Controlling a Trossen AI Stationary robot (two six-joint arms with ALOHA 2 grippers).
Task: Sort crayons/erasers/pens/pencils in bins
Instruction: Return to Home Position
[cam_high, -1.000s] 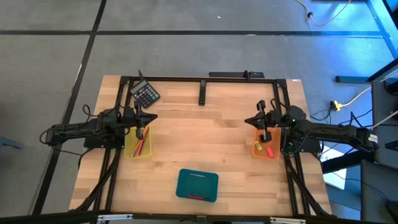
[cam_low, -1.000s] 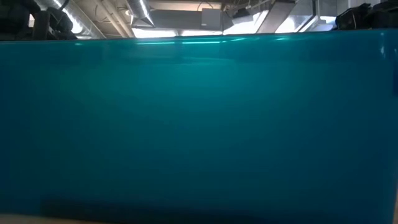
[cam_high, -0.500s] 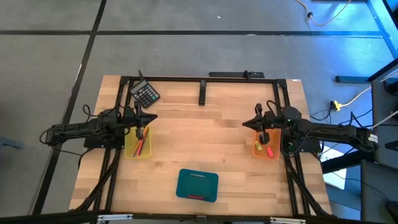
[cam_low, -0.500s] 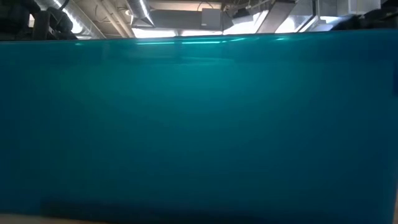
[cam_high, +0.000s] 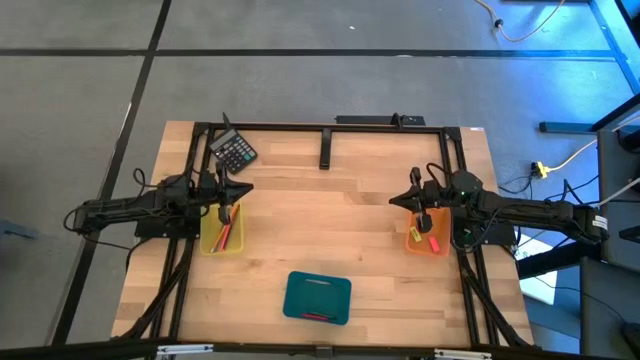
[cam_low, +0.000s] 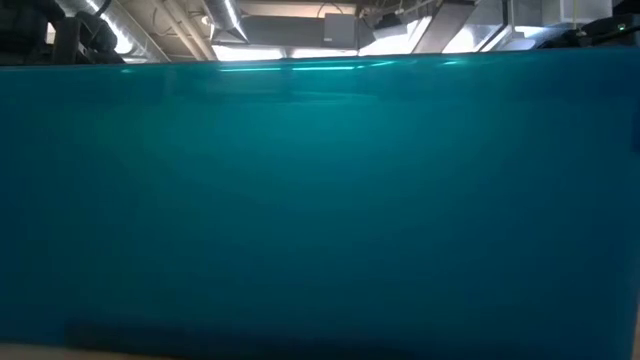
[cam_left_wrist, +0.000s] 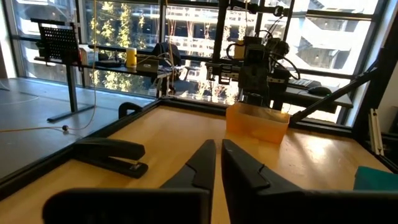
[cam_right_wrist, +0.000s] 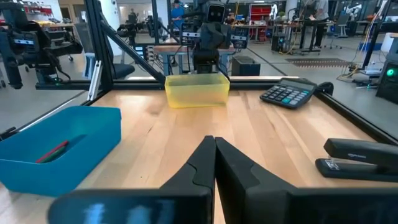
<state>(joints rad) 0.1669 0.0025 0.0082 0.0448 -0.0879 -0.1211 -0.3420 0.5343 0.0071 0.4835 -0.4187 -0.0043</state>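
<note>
The left gripper (cam_high: 234, 187) hovers over the yellow bin (cam_high: 222, 232), fingers pressed together. The right gripper (cam_high: 404, 197), likewise closed and empty, hangs above the orange bin (cam_high: 426, 240) with its erasers (cam_high: 433, 243).

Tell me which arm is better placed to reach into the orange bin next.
Right, most likely. The right claw hangs directly over the orange bin, while the left claw sits across the table above the yellow bin.
</note>
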